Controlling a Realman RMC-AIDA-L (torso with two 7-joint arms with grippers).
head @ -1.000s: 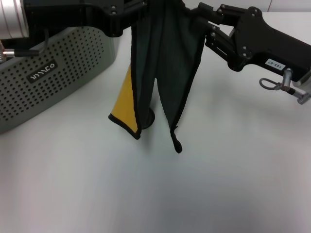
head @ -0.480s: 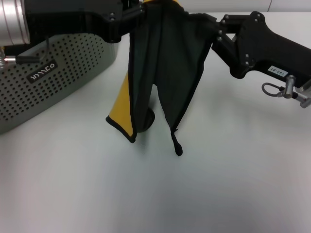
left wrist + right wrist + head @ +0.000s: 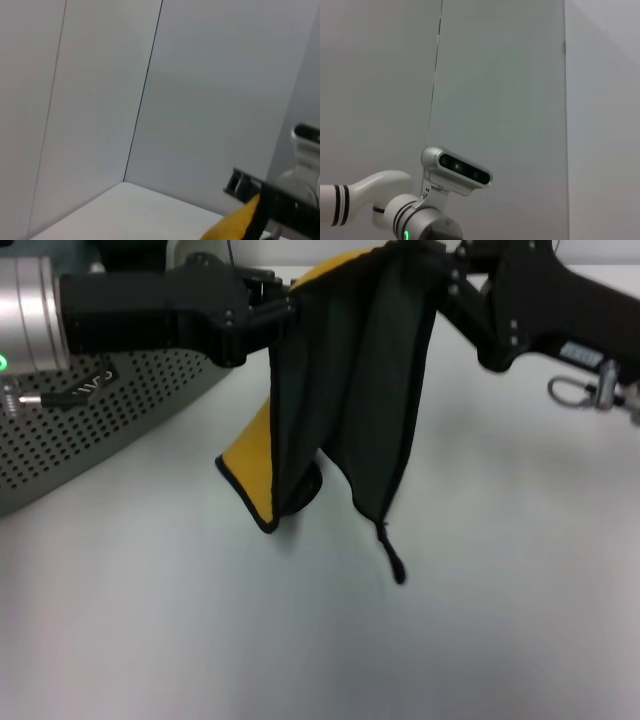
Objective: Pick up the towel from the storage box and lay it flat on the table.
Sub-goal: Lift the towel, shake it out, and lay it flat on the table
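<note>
The towel (image 3: 345, 400) hangs in the air over the table (image 3: 480, 590), dark green-grey side toward the head camera, yellow side showing at its lower left corner (image 3: 250, 455). Its black loop (image 3: 397, 565) dangles at the lowest point. My left gripper (image 3: 282, 310) is shut on the towel's upper left edge, and my right gripper (image 3: 432, 270) is shut on its upper right edge. The storage box (image 3: 90, 425) stands at the left, behind my left arm. A yellow fold of the towel (image 3: 232, 225) appears in the left wrist view.
Bare white tabletop spreads below and in front of the towel. The box's perforated wall takes up the left edge. The right wrist view shows only walls and my left arm with its wrist camera (image 3: 456, 171).
The left gripper has sunk. The towel hangs wider, its loop corner has swung lower and to the right.
</note>
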